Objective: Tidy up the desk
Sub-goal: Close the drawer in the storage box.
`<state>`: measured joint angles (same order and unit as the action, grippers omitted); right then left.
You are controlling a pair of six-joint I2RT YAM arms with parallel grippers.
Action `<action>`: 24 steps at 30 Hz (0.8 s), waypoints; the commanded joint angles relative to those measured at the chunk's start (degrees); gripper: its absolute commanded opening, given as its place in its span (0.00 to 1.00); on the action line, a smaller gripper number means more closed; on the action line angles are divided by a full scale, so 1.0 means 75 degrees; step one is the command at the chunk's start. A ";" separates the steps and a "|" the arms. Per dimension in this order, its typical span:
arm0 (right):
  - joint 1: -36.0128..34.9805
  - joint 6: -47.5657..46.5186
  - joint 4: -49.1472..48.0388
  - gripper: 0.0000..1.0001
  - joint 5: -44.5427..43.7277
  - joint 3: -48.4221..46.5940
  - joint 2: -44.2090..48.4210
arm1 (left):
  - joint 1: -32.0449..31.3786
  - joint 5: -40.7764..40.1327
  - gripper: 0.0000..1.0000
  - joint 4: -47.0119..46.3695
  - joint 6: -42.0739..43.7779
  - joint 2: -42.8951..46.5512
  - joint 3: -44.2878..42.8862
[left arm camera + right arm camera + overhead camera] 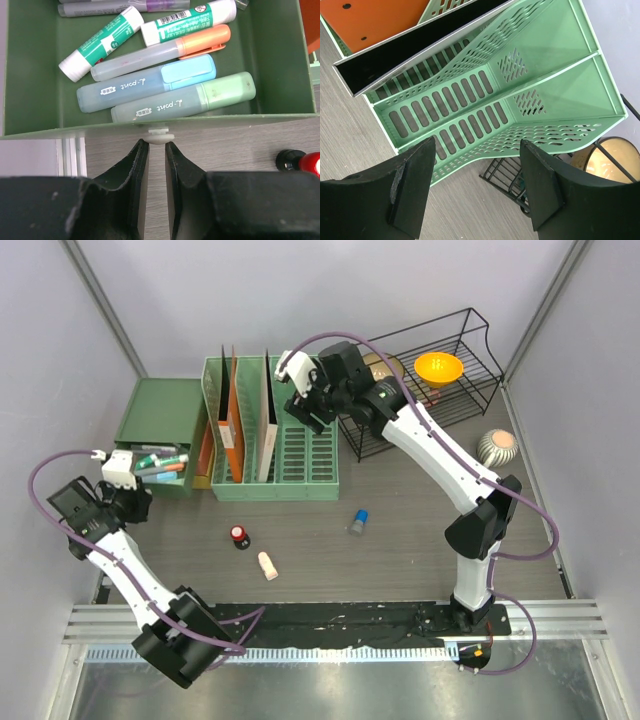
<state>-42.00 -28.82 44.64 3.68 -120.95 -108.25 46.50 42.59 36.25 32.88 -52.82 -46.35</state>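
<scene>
The desk (400, 550) is a dark wood-grain top. On it lie a red-and-black stamp (239, 536), a small pale tube (267, 566) and a blue-capped item (357, 522). My left gripper (118, 468) is at the front of a pulled-out green drawer (280, 60) that holds highlighters (150, 82) and glue sticks (102, 42). Its jaws (157, 145) are nearly closed, tips at the white drawer knob (158, 134). My right gripper (305, 405) hovers wide open and empty (477, 145) over the right slots of the green file rack (485, 115).
The green drawer unit (160, 410) stands at the back left. The file rack (300, 455) holds an orange folder (232, 425) and a white-edged binder (268, 415). A black wire shelf (470, 390) with an orange bowl (438, 367) stands at the back right, with a striped round pot (497, 446) beside it.
</scene>
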 commanded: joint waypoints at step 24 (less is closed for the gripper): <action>0.0033 -0.0095 -0.0210 0.73 -0.0210 0.0189 0.0628 | -0.0610 0.0169 0.23 -0.1774 -0.1279 -0.0492 -0.0430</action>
<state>-41.98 -29.43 44.64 3.03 -119.26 -108.20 43.05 43.29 28.08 25.45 -56.14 -46.70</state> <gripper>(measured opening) 0.732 0.229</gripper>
